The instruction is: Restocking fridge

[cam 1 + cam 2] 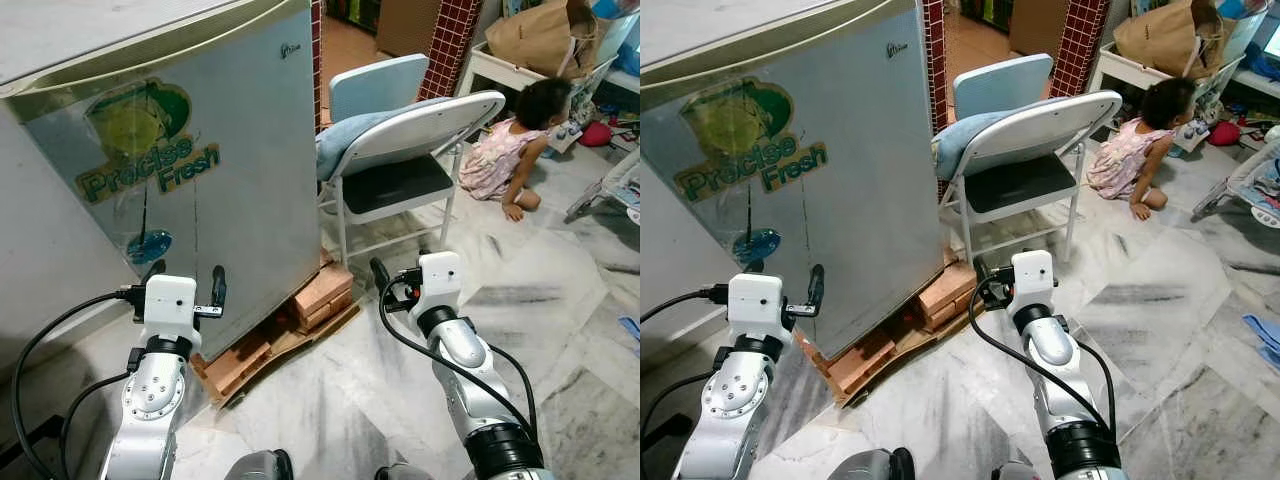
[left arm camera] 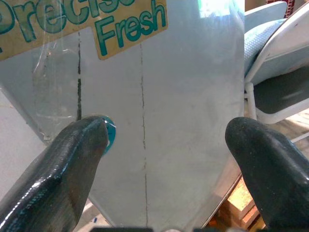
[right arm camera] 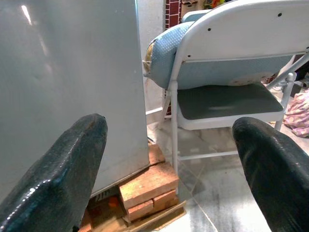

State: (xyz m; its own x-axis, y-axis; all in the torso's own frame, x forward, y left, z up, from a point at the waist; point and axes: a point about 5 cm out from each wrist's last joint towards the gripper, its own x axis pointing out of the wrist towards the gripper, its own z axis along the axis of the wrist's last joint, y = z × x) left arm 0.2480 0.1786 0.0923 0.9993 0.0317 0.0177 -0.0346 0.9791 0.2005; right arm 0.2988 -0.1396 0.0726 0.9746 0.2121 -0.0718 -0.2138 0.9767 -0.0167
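Observation:
A pale grey fridge with a "Precise Fresh" sticker stands at the left, its door shut. It rests on bricks and wooden boards. My left gripper is raised just in front of the lower part of the door, open, with nothing between its fingers. My right gripper is held up to the right of the fridge's corner, over the floor. It is open and empty, and its fingers frame the fridge's side and the chair.
A white folding chair with a blue cushion stands close to the fridge's right side. A child sits on the marble floor at the back right. Behind the child are a white table, a brown bag and clutter.

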